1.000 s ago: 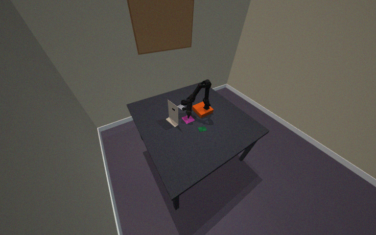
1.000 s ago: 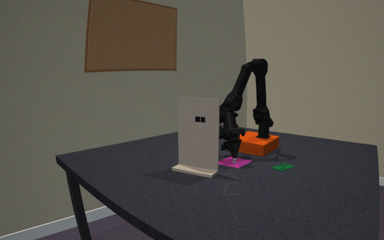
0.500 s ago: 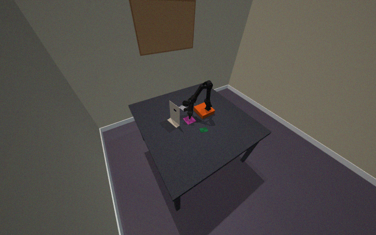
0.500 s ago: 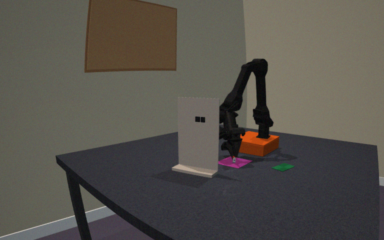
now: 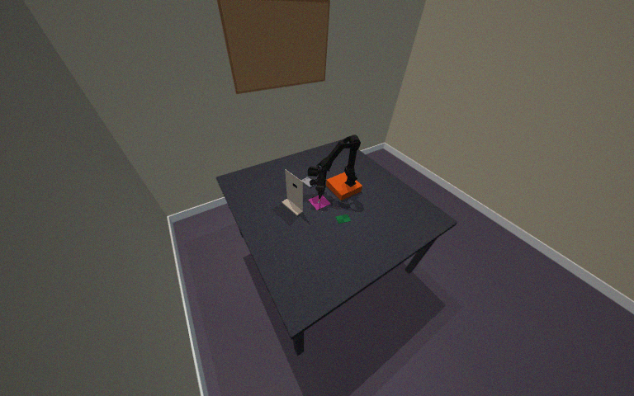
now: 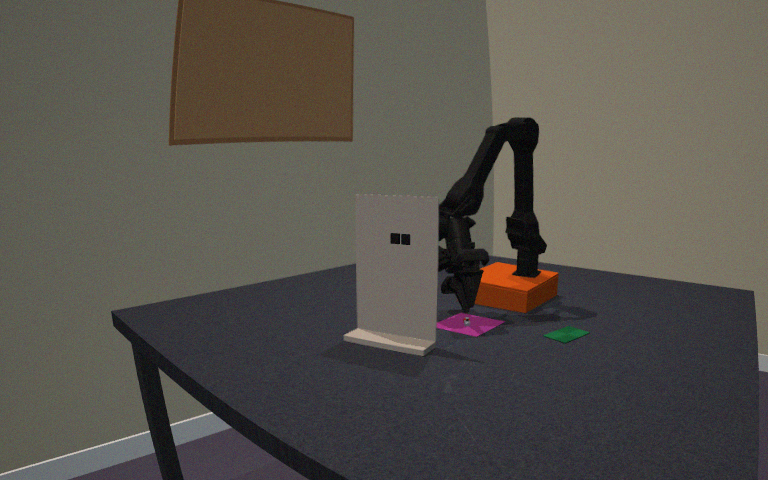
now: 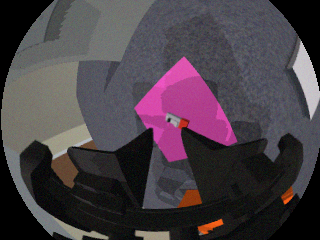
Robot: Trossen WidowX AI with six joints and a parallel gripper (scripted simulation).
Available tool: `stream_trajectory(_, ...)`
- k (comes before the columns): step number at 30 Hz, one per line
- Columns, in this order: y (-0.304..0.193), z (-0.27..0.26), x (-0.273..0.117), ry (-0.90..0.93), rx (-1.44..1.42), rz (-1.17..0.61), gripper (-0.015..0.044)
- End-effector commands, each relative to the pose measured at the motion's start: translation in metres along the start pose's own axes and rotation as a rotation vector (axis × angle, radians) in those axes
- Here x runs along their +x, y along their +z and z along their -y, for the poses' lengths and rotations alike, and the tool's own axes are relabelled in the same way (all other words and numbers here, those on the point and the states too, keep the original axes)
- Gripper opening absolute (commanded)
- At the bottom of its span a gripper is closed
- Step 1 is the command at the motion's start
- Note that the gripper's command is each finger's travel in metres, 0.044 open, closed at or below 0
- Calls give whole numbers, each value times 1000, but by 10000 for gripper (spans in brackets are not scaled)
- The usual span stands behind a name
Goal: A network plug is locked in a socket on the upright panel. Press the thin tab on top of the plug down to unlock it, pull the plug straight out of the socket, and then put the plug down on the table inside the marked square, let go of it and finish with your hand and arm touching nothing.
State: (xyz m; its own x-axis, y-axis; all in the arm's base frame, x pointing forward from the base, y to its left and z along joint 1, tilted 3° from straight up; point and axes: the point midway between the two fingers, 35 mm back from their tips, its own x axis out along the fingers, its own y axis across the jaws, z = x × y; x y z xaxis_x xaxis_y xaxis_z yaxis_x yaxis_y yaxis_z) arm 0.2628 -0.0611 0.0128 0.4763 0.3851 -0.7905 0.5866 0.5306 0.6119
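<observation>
The plug point(image 6: 464, 320) point(image 7: 174, 118), small, grey-white with a red part, lies on the magenta square point(image 5: 312, 202) point(image 6: 488, 324) point(image 7: 185, 75), inside its edges. My gripper point(image 5: 319, 196) point(image 6: 466, 311) point(image 7: 167, 131) is open, its fingertips parted just above the square. In the wrist view the plug lies just beyond the fingertips, its red end close to the right one; whether they touch cannot be told. The upright pale panel point(image 5: 290, 193) point(image 6: 396, 283) stands beside the square, with two dark openings point(image 6: 399, 238). The tab cannot be made out.
A green patch point(image 5: 343, 219) point(image 6: 566, 334) lies on the dark table point(image 5: 327, 280) point(image 6: 538, 407). The orange block point(image 5: 337, 186) point(image 6: 498, 291) under the arm's base stands behind the square. A small pale object point(image 5: 307, 181) lies behind the panel, near the arm.
</observation>
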Motion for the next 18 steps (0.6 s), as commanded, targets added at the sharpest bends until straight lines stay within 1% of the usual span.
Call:
stream_trajectory(1, 1, -1, -6, 5, -3, 1, 156)
stream_trajectory(18, 4, -12, -30, 3, -2, 2, 156)
